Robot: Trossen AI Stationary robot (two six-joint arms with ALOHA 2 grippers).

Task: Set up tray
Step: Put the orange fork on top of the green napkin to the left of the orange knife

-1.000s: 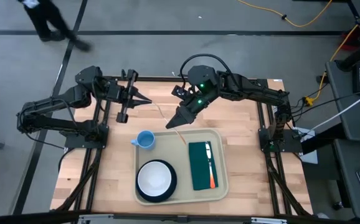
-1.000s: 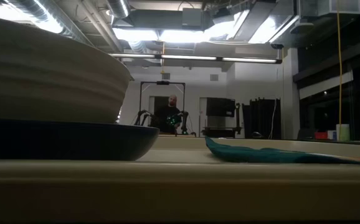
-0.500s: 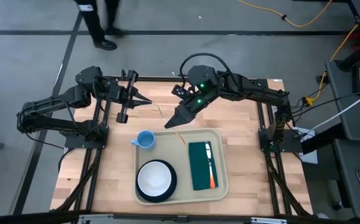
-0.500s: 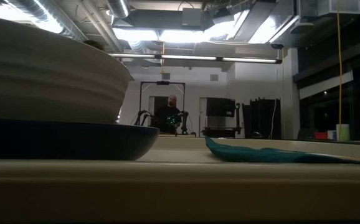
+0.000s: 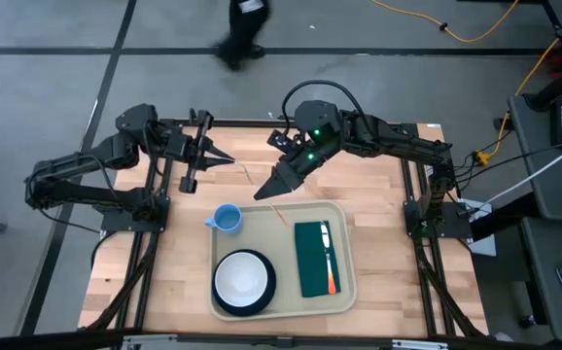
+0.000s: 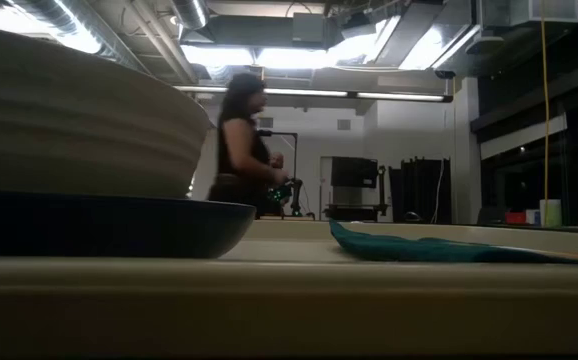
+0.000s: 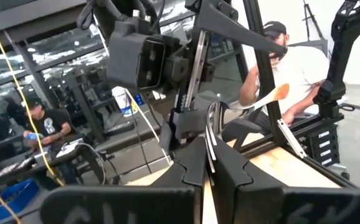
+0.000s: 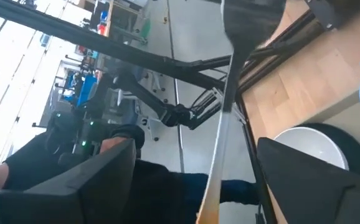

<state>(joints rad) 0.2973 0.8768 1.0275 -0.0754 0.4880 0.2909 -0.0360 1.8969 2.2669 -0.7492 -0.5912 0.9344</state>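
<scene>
High view, right end effector: fingers now spread wide above the far rim of the tray, after standing narrower a second ago; spoon in the air above that rim, held by the left gripper.
High view, tray: on the bench, carrying plate with bowl and napkin; blue cup also on it.
High view, left end effector: closed, holding the spoon, parked at the far bench edge.
Low view: plate and napkin close up; person walking behind.
Right wrist view: spoon handle between parted fingers, apparently released.
Meaning: spoon probably handed over; placing it likely next.

A blue cup stands left of centre on the desk; a person walks along the top edge.
</scene>
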